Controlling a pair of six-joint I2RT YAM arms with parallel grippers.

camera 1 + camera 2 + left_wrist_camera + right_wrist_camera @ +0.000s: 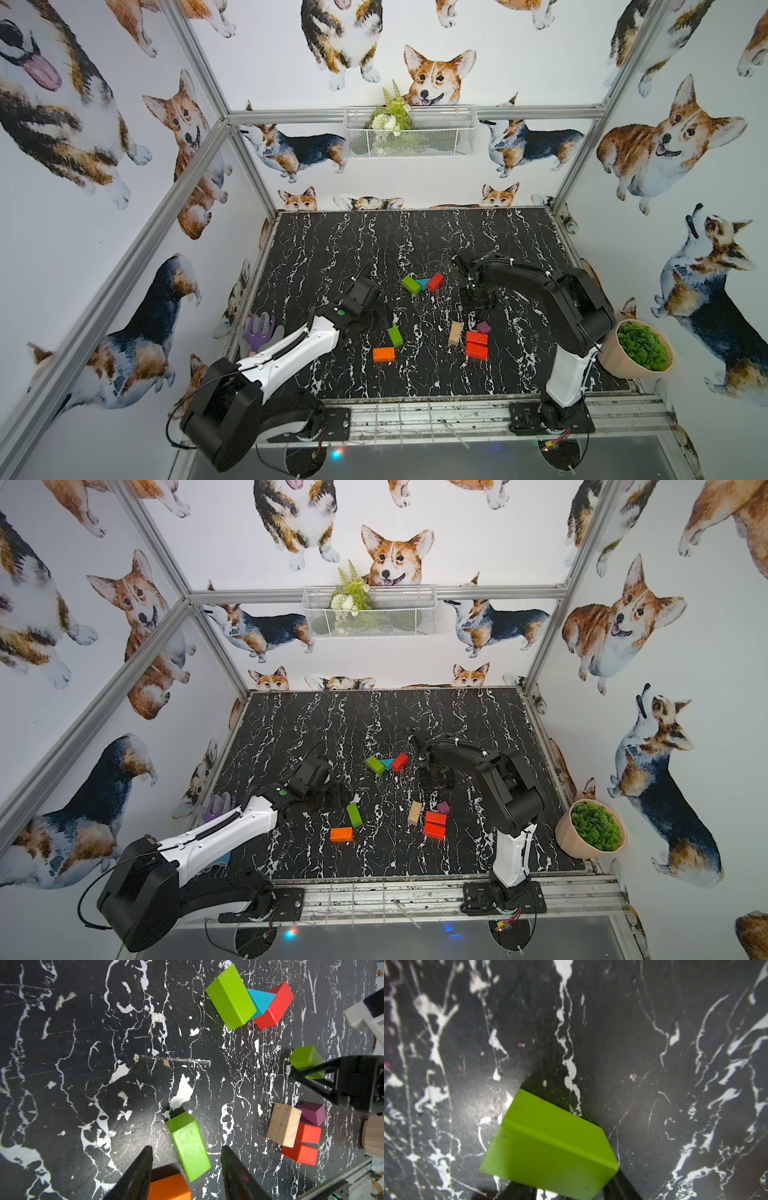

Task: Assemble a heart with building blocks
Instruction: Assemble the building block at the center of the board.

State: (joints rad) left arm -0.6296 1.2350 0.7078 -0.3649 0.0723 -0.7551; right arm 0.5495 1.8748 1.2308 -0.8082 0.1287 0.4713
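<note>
Building blocks lie spread over a black marble-patterned table point(332, 257), and the heart looks barely begun. Its only joined part sits toward the far middle. There a far green block point(411, 285), a teal triangle point(422, 284) and a red block point(435, 282) touch in a row, with the triangle wedged between the other two. Nearer and to the left lie the near green bar point(395, 336) and an orange block point(383, 354). Nearer and to the right, a plain-wood block point(455, 333), a purple cube point(483, 327) and two red bars point(476, 351) cluster close together.

The right gripper point(478, 298), just right of the joined part, appears closed on a green block point(550, 1147). This block sits skewed between the jaws. The left gripper point(186, 1147) is half spread and empty, poised over the near green bar.

Likely trouble: the skewed block may land turned, or knock the joined three apart when it is set beside them. The orange block lies just beside the near green bar, so the left jaws could catch both when they close.

A wire basket point(440, 137) on the far wall holds artificial flowers point(388, 118). A beige pot point(613, 359) at the near right edge holds a leafy green plant point(642, 347).
</note>
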